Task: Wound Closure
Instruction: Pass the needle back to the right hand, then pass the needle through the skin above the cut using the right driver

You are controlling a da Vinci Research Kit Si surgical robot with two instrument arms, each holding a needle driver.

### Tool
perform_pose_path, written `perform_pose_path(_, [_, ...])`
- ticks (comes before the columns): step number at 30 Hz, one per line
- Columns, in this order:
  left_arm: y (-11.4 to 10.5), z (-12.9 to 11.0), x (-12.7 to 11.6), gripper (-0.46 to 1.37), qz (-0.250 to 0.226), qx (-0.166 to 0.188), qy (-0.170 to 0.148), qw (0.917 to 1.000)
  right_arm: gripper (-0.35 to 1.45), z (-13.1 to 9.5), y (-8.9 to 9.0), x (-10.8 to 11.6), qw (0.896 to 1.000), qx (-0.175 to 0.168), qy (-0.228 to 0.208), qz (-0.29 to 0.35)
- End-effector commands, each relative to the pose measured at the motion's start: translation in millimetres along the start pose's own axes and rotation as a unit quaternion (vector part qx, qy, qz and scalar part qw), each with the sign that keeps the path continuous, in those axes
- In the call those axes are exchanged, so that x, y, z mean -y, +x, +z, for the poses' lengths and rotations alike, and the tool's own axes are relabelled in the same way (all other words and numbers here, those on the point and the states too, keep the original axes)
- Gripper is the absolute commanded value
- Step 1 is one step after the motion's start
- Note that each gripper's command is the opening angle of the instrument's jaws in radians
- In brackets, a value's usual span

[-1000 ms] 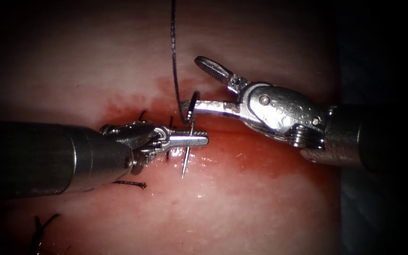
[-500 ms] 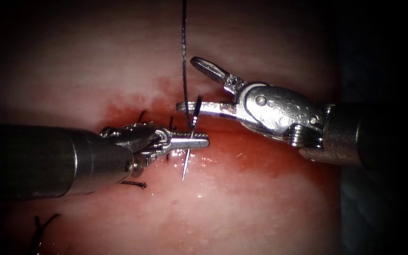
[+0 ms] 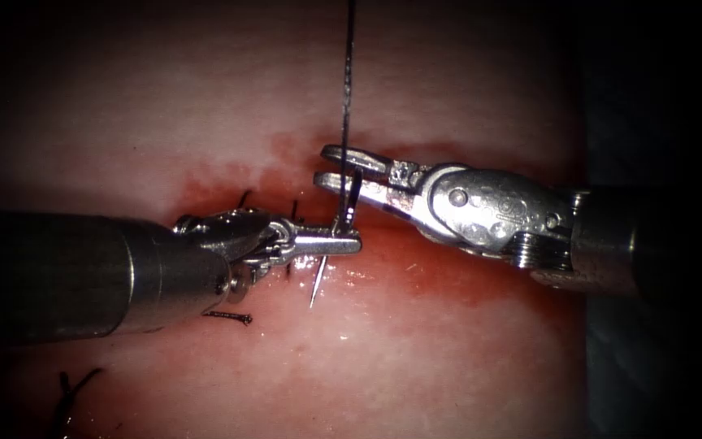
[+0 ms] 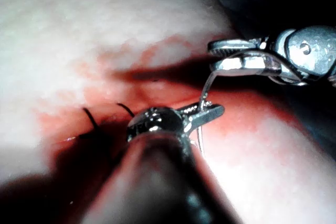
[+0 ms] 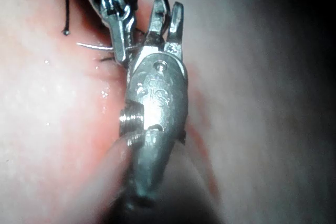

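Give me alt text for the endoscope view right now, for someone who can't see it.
The left hand, coming in from the left, is shut on the needle at mid-curve; the needle's point hangs free above the tissue. The right hand has its jaws narrowly apart around the needle's tail end, where the thread runs straight up.

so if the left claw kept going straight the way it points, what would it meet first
Probably the right claw: the left claw, shut on the needle, points right toward it, though depth is unclear, so it might pass below.
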State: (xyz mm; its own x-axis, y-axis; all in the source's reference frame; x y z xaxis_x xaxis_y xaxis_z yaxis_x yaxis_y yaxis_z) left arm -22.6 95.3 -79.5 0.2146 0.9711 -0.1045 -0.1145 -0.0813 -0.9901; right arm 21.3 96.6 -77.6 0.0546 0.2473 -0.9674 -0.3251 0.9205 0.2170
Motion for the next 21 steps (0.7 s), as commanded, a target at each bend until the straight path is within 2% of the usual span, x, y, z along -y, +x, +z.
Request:
perform_pose_path(1, [0.1, 0.0, -0.1, 0.09, -0.003, 0.0, -0.001, 1.0, -0.35, 0.0, -0.1, 0.0, 1.0, 0.001, -0.002, 0.0])
perform_pose_path(2, [0.1, 0.1, -0.1, 0.28, -0.003, 0.0, -0.001, 1.0, -0.35, 0.0, -0.2, 0.0, 1.0, 0.003, -0.001, 0.0])
perform_pose_path(3, [0.1, 0.1, -0.1, 0.35, -0.003, 0.0, -0.001, 1.0, -0.35, 0.0, -0.2, 0.0, 1.0, 0.003, -0.001, -0.001])
perform_pose_path(6, [0.1, 0.2, -0.1, 0.77, -0.003, 0.0, -0.001, 1.0, -0.35, 0.0, -0.4, 0.0, 1.0, 0.009, 0.003, -0.001])
perform_pose_path(8, [0.2, 0.1, -0.1, 0.83, -0.003, 0.0, -0.001, 1.0, -0.35, -0.2, -0.4, -0.1, 1.0, 0.013, 0.006, -0.001])
perform_pose_path(10, [0.2, 0.0, -0.1, 1.02, 0.011, 0.0, -0.001, 0.9999, -0.35, -0.4, -0.6, -0.4, 1.0, 0.018, 0.012, 0.0])
perform_pose_path(13, [0.2, -0.1, 0.1, 1.07, 0.05, -0.007, 0.008, 0.9987, -0.35, -1.0, -1.0, -1.3, 0.999, 0.028, 0.02, 0.0])
perform_pose_path(14, [0.2, -0.1, 0.1, 1.07, 0.05, -0.007, 0.008, 0.9987, -0.35, -1.0, -1.0, -1.3, 0.999, 0.028, 0.02, 0.0])
perform_pose_path(18, [0.1, -0.5, 0.4, 1.01, 0.093, -0.018, 0.02, 0.9953, -0.35, -1.3, -1.5, -2.8, 0.999, 0.029, 0.023, -0.001])
perform_pose_path(21, [-0.1, -0.7, 0.6, 0.95, 0.146, -0.011, 0.039, 0.9885, -0.35, -1.3, -2.0, -4.1, 0.999, 0.03, 0.023, -0.017])
